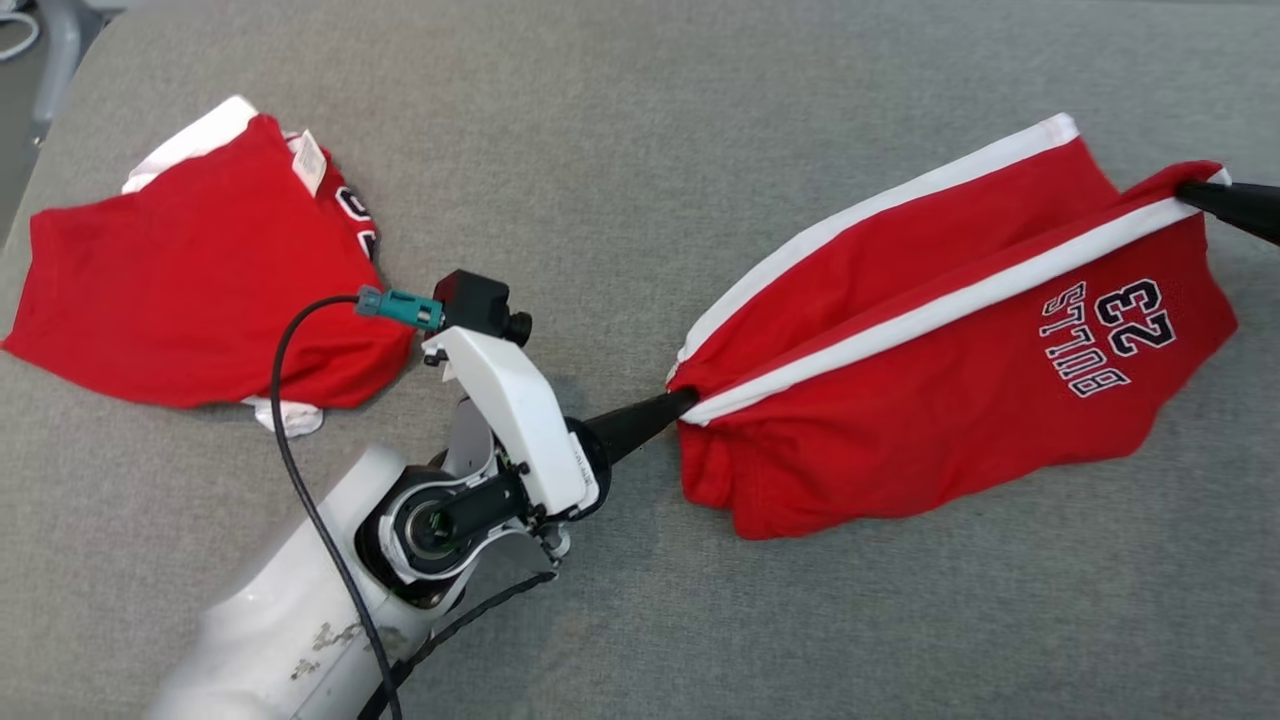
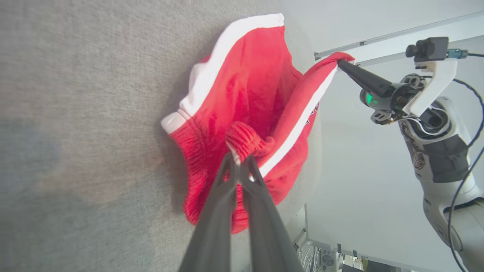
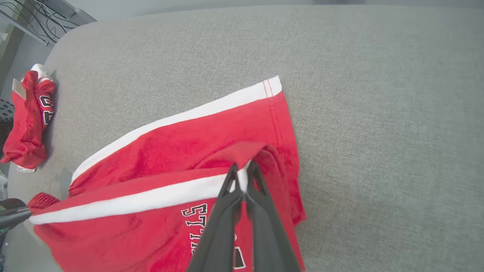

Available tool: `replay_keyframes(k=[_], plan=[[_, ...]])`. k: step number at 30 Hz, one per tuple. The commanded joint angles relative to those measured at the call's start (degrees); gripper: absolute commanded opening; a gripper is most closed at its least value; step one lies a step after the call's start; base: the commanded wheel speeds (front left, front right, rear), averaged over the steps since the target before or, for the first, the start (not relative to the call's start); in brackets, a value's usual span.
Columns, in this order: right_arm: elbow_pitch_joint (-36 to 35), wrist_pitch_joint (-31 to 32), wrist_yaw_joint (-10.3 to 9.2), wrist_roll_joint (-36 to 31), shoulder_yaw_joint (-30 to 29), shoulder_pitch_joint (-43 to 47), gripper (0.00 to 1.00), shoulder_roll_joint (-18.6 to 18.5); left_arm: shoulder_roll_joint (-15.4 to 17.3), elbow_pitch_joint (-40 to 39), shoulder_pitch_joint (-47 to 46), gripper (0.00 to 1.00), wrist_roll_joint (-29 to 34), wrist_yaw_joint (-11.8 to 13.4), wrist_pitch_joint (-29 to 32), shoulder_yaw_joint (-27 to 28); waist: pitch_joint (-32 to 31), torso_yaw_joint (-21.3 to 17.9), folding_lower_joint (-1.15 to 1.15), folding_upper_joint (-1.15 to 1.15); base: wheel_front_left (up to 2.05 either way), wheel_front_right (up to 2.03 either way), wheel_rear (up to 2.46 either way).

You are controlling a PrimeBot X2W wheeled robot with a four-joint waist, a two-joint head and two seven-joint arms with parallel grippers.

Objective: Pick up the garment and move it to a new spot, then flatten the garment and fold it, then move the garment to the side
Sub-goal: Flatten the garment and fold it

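The garment, a red jersey shirt (image 1: 190, 280) with white sleeves and a small white tag (image 1: 310, 160), lies folded at the far left, also seen small in the right wrist view (image 3: 28, 124). No gripper touches it. Red shorts (image 1: 950, 340) with white side stripes and "BULLS 23" lettering hang stretched between both grippers just over the surface. My left gripper (image 1: 690, 398) (image 2: 238, 160) is shut on the ribbed waistband end. My right gripper (image 1: 1185, 190) (image 3: 244, 170) is shut on the striped hem at the far right.
A grey fabric surface (image 1: 640, 130) lies under everything, its rounded edge at the upper left. The left arm's black cable (image 1: 290, 420) loops close to the folded shirt. Open grey cloth stretches behind and in front of the shorts.
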Motion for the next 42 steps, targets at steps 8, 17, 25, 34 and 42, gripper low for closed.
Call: replay_keyframes(k=[8, 17, 25, 34, 42], plan=[[4.0, 0.8, -0.02, -1.9, 0.5, -3.9, 0.0, 2.3, -4.2, 6.1, -4.8, 0.0, 1.5, -2.3, -2.1, 0.2, 4.2, 3.4, 0.0, 0.0, 0.0, 0.0, 0.0], [7.1, -1.0, -0.02, -1.6, -0.1, -5.0, 0.0, 2.6, -7.4, 10.0, -7.2, 0.0, 0.9, -3.7, -4.0, 1.6, 5.9, 5.0, 0.0, 0.0, 0.0, 0.0, 0.0], [9.2, -3.2, -0.02, -1.9, 0.0, -4.8, 0.0, 2.9, -8.9, 12.6, -8.2, 0.0, 1.2, -4.7, -5.8, 2.1, 6.7, 5.8, 0.0, 0.0, 0.0, 0.0, 0.0], [9.0, -9.3, -0.02, -4.7, 0.2, -6.6, 1.0, 3.2, -10.6, 14.6, -9.9, 0.28, 0.9, -5.1, -8.4, 3.5, 8.3, 6.1, 0.0, 0.0, 0.0, 0.0, 0.0], [8.7, -16.6, -0.02, -7.7, 1.4, -7.3, 1.0, 3.0, -11.5, 17.4, -11.7, 1.0, 1.5, -3.6, -11.4, 4.4, 8.7, 6.2, 0.0, 0.0, 0.0, 0.0, 0.0]])
